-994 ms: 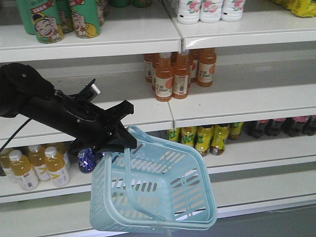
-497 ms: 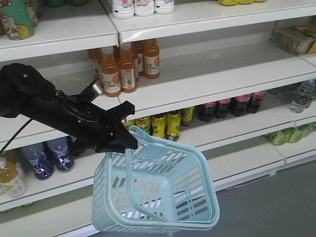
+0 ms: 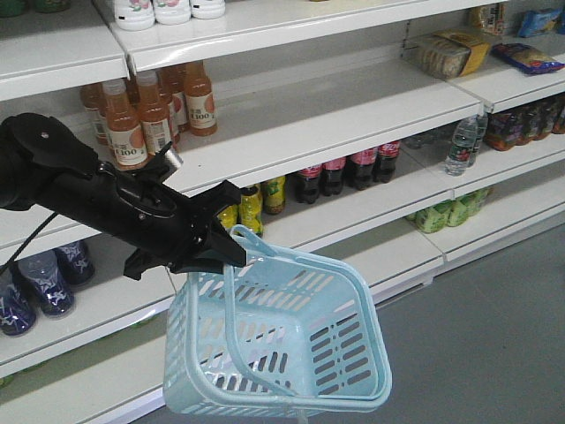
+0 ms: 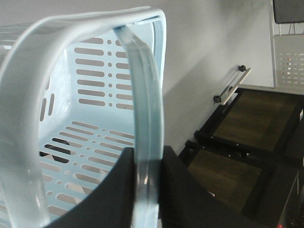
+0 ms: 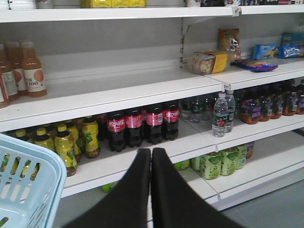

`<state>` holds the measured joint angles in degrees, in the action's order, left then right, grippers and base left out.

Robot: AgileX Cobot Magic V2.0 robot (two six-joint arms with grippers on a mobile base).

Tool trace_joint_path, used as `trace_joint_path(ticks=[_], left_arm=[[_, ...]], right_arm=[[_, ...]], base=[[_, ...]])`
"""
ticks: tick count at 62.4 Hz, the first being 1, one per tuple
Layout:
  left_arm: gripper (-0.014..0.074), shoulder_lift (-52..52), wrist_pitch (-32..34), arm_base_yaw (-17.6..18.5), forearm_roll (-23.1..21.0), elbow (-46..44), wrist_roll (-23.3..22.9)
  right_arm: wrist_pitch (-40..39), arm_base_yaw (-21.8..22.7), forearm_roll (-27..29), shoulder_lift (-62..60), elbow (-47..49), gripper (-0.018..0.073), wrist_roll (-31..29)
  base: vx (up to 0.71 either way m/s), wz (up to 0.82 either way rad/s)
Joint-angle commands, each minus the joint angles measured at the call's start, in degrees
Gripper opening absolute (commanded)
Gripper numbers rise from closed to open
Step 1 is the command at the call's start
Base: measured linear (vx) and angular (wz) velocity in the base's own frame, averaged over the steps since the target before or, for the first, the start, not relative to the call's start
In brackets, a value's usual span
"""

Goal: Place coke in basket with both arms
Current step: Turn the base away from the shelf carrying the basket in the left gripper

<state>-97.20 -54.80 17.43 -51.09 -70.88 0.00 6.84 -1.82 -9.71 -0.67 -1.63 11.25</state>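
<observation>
The light blue basket (image 3: pixel 364 346) hangs tilted from one swing handle (image 4: pixel 148 102), with my left gripper (image 3: pixel 231 251) shut on that handle. In the left wrist view the handle runs between the black fingers of the left gripper (image 4: pixel 147 156), with the slotted basket wall (image 4: pixel 95 95) behind. Several coke bottles (image 3: pixel 346 168) stand in a row on the middle shelf, behind and to the right of the basket. The right wrist view shows the coke row (image 5: pixel 142 124) straight ahead of my right gripper (image 5: pixel 151 153), which is shut on nothing. A basket corner (image 5: pixel 28 180) sits at lower left.
Orange-drink bottles (image 3: pixel 141 124) stand on the upper shelf, and yellow-labelled bottles (image 5: pixel 64 142) stand left of the cokes. Water bottles (image 5: pixel 220 114) and dark bottles (image 5: pixel 266 102) lie to the right, green packs (image 5: pixel 213 164) below, snack bags (image 5: pixel 209 61) above. Grey floor (image 3: pixel 494 336) spreads at lower right.
The whole view has slid right along the shelves, so the goods moved left in frame and the cokes came toward the middle. The left gripper still holds the basket handle.
</observation>
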Motion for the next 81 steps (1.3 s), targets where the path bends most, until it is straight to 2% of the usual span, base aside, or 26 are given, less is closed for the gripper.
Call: trace_joint_path(ticks=[1,81], left_arm=[[-0.0005,2.74,0.0,0.34,-4.22,-1.58,0.0],[-0.0005,2.74,0.0,0.34,-4.22,-1.58,0.0]], right_arm=[[-4.25,0.42,-0.38,-0.64,-1.1,-0.001,0.15],[-4.25,0.42,-0.38,-0.64,-1.1,-0.001,0.15]], base=[[-0.06,-0.25],[-0.08,-0.35]])
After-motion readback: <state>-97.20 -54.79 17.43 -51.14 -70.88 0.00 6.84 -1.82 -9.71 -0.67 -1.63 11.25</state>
